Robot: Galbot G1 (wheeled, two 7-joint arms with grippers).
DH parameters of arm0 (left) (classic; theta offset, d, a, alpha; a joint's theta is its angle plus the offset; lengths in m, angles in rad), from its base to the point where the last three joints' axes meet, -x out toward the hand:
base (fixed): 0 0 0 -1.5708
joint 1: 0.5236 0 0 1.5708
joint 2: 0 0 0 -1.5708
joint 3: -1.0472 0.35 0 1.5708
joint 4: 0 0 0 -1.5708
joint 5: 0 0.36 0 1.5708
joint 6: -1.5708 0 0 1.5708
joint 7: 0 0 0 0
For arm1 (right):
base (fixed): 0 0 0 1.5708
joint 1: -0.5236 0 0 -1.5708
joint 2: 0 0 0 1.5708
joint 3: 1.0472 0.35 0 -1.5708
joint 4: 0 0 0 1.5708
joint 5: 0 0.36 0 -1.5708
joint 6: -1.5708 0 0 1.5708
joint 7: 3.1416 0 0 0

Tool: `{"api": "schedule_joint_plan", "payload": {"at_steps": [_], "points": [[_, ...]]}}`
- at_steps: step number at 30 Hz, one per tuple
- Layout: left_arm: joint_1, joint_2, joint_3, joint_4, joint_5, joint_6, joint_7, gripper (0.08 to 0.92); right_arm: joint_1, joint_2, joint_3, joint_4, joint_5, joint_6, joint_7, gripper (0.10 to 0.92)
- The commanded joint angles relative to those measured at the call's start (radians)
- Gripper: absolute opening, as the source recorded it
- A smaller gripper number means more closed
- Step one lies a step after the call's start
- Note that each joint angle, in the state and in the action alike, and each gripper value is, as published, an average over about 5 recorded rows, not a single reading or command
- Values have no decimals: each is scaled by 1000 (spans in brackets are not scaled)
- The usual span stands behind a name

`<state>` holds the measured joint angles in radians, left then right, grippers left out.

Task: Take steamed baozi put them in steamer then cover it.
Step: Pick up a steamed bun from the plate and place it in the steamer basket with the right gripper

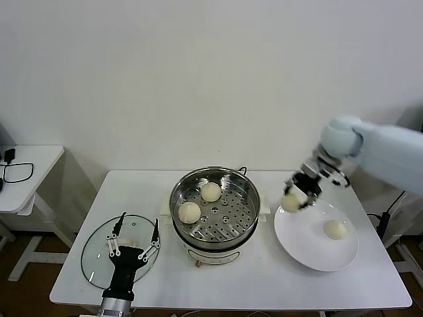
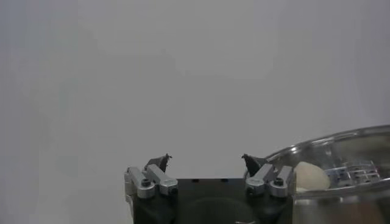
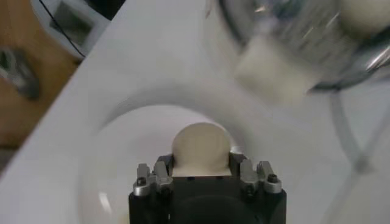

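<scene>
steamer (image 1: 215, 206) uncovered, cover (image 1: 119, 249) lying aside

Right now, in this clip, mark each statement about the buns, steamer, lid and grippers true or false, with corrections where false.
1. Two baozi lie in the steamer. True.
2. The right gripper is shut on a bun above the plate's rim. True.
3. The plate is empty. False: one bun lies on it.
4. The glass lid covers the steamer. False: it lies on the table, beside the steamer.
5. The left gripper holds a bun. False: it is open and empty, above the lid.
</scene>
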<state>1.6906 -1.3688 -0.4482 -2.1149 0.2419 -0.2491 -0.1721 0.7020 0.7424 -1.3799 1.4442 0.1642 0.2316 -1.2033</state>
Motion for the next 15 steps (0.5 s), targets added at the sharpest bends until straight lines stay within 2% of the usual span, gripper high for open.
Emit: {"api": "schedule_joint_plan", "payload": {"at_steps": [1,8,15], "points": [[1,2,1,-2,0,1,0,823,208,233,9,117,-5,208,12,624],[1,1,3,1,0,1,0,823,79,317,33,184,-190,303,44,619],[4,1,-3,1,0,1,-1,823,-83,355,75,178,-347,377,61,617]]}}
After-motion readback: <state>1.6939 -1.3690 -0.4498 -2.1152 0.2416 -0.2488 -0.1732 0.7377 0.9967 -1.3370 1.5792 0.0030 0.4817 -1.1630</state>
